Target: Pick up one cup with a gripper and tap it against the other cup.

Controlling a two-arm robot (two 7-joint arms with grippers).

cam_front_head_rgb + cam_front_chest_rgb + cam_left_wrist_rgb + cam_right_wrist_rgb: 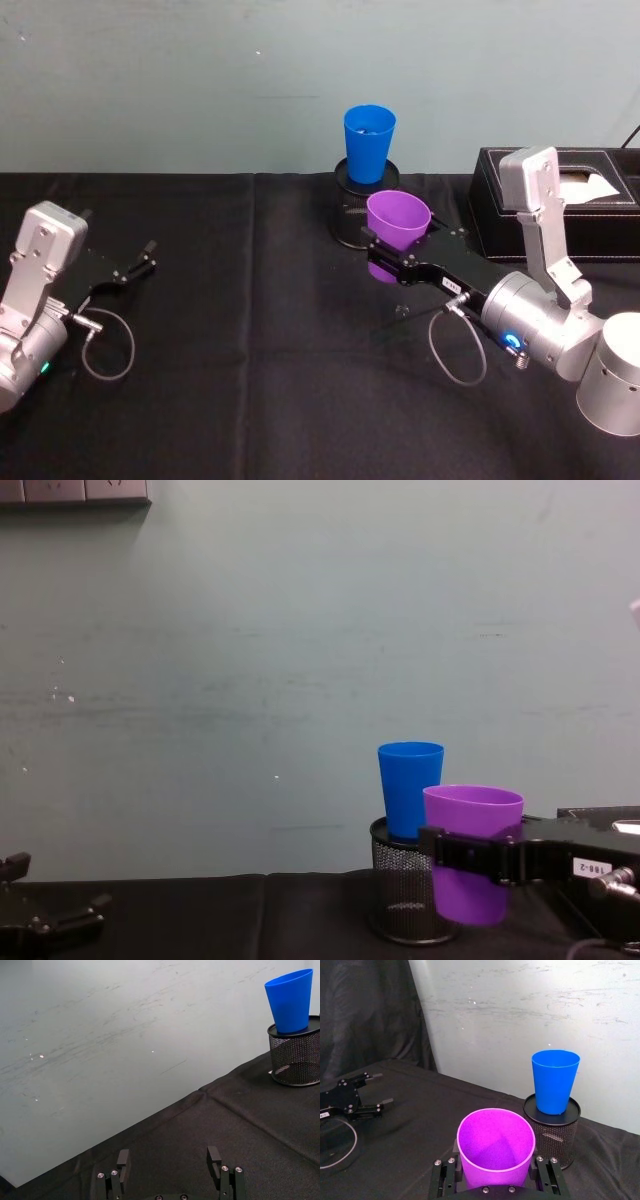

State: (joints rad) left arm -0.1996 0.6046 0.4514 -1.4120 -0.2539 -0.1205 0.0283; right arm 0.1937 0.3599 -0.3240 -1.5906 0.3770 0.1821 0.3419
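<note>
Purple cup (pixel 398 222) & blue cup (pixel 369 140): smooth plastic, soft sheen, no texture. Holder (pixel 555 1135) under the blue 1 is black wire mesh, metal by the look. Tabletop (pixel 250 380) covered w/ matt black cloth, creased. Right tool (pixel 390 255) flat matt black, small white label (pixel 590 867); arm (pixel 540 320) behind it silver-grey metal, satin. Box (pixel 495 212) looks black leather-ish w/ white stitching. Wall (pixel 250 660) matt paint, scuffed.

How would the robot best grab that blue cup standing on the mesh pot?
Probably by its side wall, just below the rim, coming in level from the front. The blue cup stands upright on the mesh pot and widens upward, so it wouldn't slip down. The right hand grips the purple cup; the left hand lies open.
</note>
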